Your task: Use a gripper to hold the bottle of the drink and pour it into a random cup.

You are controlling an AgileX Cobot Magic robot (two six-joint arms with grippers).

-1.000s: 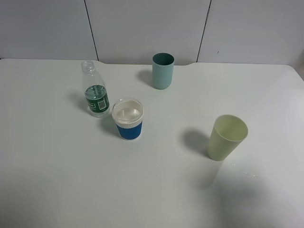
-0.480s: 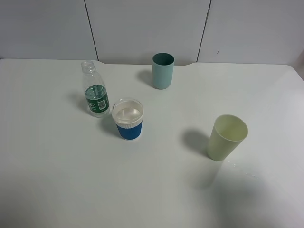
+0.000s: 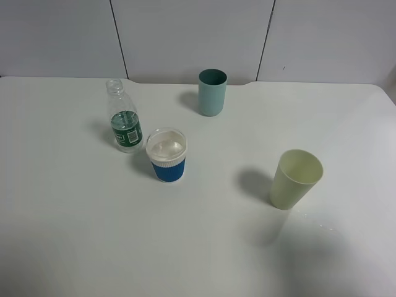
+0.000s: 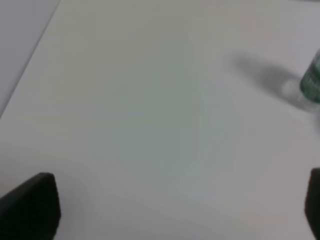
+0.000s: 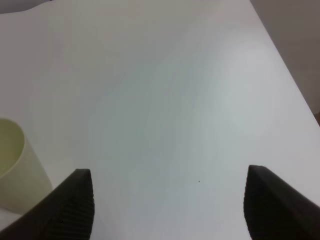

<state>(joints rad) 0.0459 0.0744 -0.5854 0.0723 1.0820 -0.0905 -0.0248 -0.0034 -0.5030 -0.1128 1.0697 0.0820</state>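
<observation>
The clear bottle with a green label and no cap stands upright at the left of the table in the high view. Its green-labelled base also shows at the edge of the left wrist view. The blue paper cup with a white ribbed band stands just in front and to the right of the bottle. Neither arm shows in the high view. My left gripper is open above bare table, well short of the bottle. My right gripper is open and empty next to the pale green cup.
A teal cylindrical cup stands at the back centre. A pale green tapered cup stands at the right, also in the right wrist view. A few drops lie on the table near it. The table's right edge is close.
</observation>
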